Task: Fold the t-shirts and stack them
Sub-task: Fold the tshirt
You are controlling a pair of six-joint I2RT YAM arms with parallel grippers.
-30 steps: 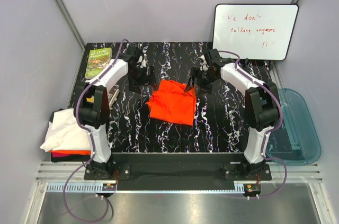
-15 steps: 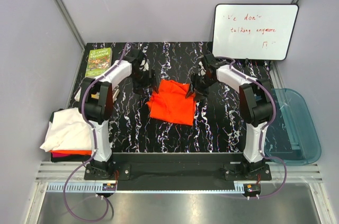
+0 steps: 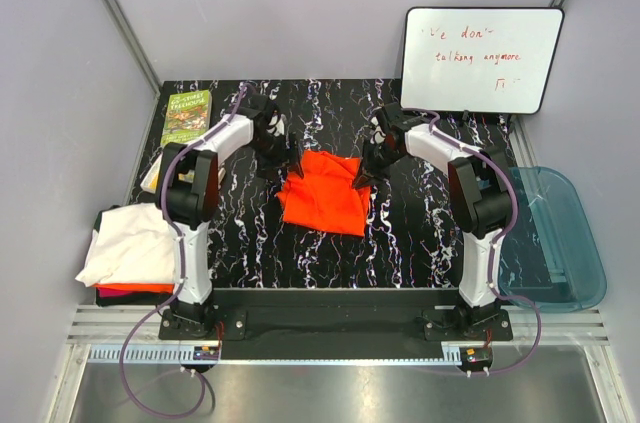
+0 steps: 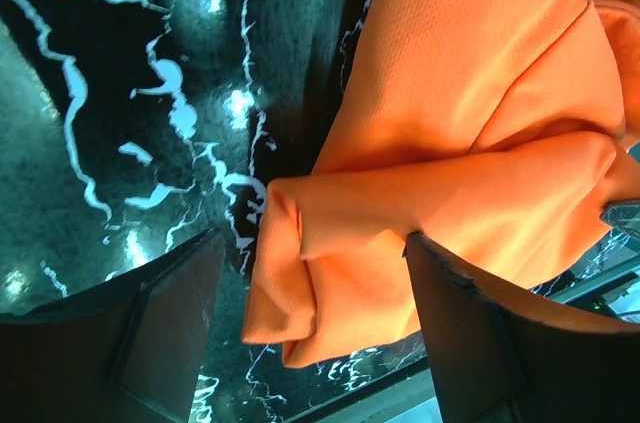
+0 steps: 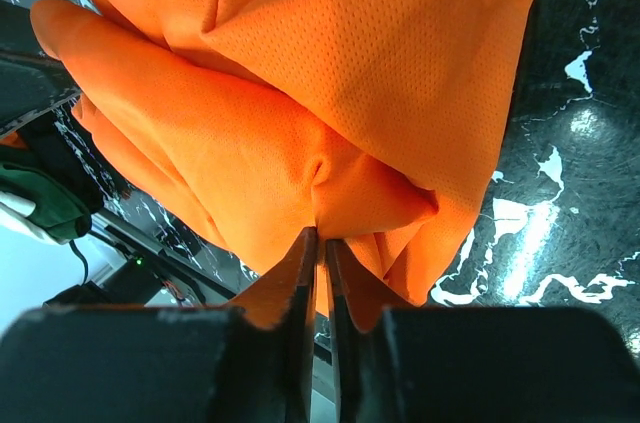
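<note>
Evidently we are mid-fold on the orange t-shirt [image 3: 322,193], lying right of the green book [image 3: 186,115]. Our right gripper [image 5: 322,235], at the shirt's edge away from the book, is clamped on a pinch of cloth; our left gripper [image 4: 315,243], at the book-side edge, stands spread astride a rolled fold, gripping nothing. Next, we judge, the left must close before both lift. Only the wrist views reveal these grips; only the top view shows the white shirt [image 3: 125,243] piled nearer than the book.
</note>
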